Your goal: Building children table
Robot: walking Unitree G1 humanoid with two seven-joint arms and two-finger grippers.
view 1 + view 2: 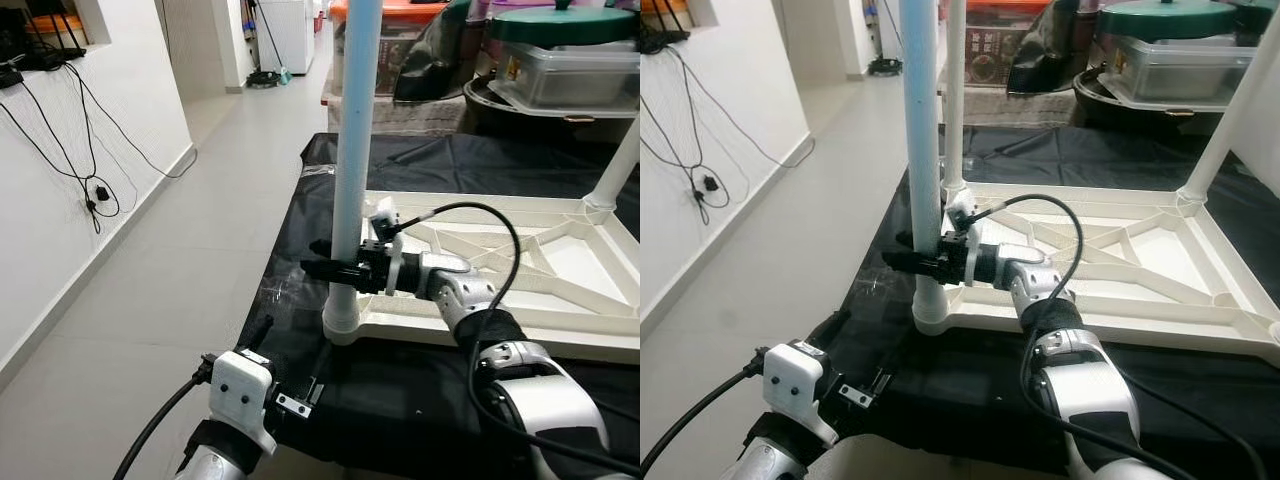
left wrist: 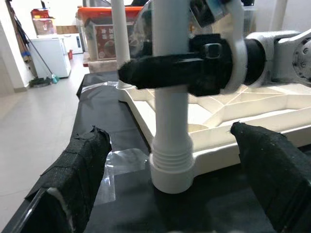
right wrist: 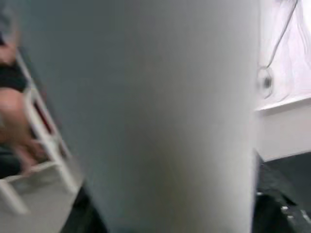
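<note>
**Leg gripped at the corner socket**

The right claw (image 1: 322, 268) was clamped around the upright table leg (image 1: 352, 150), seated in the upturned tabletop (image 1: 560, 330). The left claw (image 2: 170, 194) hovered open, empty. Sideways pull could cross-thread or unseat the leg.

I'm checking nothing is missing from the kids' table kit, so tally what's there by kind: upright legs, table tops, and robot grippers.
White plastic tube legs standing upright: 3 (held leg, far left leg, far right leg)
White ribbed plastic table top, upside down: 1
Black-fingered grippers: 2 (right gripper, left gripper)
Total: 6
</note>
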